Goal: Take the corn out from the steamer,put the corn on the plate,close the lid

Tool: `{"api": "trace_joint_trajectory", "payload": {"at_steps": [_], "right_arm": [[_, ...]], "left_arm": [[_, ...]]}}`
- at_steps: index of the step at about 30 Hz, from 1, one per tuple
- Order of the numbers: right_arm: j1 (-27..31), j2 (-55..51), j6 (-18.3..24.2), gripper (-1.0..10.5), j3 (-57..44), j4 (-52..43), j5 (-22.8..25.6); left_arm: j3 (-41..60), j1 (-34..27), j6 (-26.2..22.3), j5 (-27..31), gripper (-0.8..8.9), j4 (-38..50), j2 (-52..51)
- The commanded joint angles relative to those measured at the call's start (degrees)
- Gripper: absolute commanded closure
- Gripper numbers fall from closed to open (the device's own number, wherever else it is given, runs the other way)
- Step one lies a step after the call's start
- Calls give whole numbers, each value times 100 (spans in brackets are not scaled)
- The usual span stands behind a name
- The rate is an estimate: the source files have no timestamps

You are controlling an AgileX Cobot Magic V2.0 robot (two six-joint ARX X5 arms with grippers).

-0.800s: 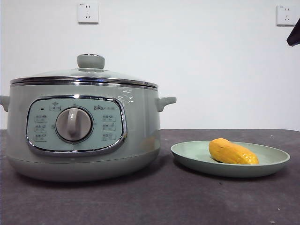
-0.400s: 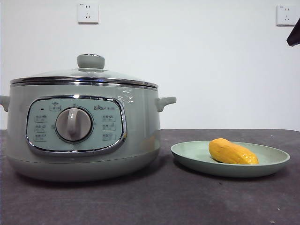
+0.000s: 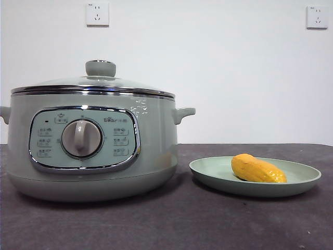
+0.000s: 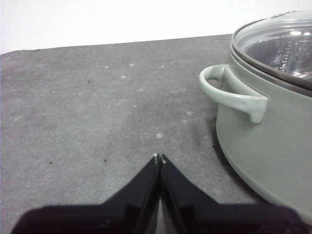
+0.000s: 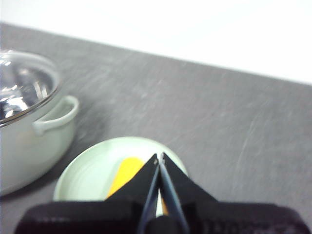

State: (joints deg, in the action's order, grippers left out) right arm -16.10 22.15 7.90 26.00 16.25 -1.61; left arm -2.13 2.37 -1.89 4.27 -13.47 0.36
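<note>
The sage-green steamer (image 3: 91,148) stands at the left of the table with its glass lid (image 3: 93,83) seated on the rim. To its right the pale green plate (image 3: 255,177) holds the yellow-orange corn (image 3: 257,169), lying on its side. My left gripper (image 4: 159,157) is shut and empty, above the bare mat beside the steamer's side handle (image 4: 234,92). My right gripper (image 5: 159,157) is shut and empty, high over the plate (image 5: 92,170), with the corn (image 5: 124,175) partly hidden behind its jaws. Neither arm shows in the front view.
A dark grey mat (image 3: 171,224) covers the table. Two wall sockets (image 3: 97,14) sit on the white wall behind. The lidded steamer (image 5: 27,117) also shows in the right wrist view, beside the plate.
The black arm tip at the top right corner of the front view has withdrawn out of the picture. Steamer, lid, plate and corn have not moved.
</note>
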Motion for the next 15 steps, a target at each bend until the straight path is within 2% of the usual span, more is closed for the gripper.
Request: {"api": "trace_joint_trajectory", "payload": {"at_steps": [1, 4, 8, 15], "right_arm": [[398, -496, 208, 945, -763, -866, -260], [828, -1038, 153, 945, -1451, -1464, -452], [1202, -1534, -111, 945, -2015, -1445, -444], [1276, -2004, -361, 945, -2470, -1137, -448]], "left_arm": [[87, -20, 37, -2, 817, 37, -20], [87, -20, 37, -2, 817, 39, -20], [87, -20, 37, -2, 817, 37, -20], [87, -20, 37, -4, 817, 37, -20]]}}
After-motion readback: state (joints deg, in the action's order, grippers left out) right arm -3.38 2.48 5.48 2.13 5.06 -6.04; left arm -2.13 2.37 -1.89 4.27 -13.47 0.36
